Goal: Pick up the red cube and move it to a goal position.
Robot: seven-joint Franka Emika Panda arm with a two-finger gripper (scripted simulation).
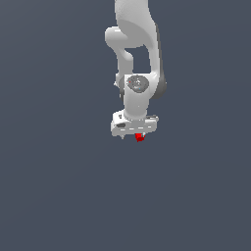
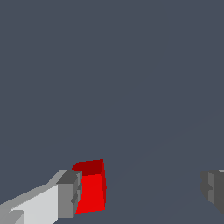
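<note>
The red cube (image 2: 91, 189) is a tiny bright red block between my gripper's fingers. It sits right against one grey finger pad (image 2: 70, 193), while the other pad (image 2: 213, 187) stands far off across a wide gap. My gripper (image 2: 142, 190) is open. In the exterior view the white gripper (image 1: 134, 137) points straight down at mid-frame, and the red cube (image 1: 139, 137) peeks out just under the hand, toward the exterior view's right. Whether the pad truly touches the cube is not clear.
A plain dark grey-blue surface (image 1: 59, 196) fills both views. The white arm (image 1: 135, 44) rises from the gripper to the exterior view's top edge.
</note>
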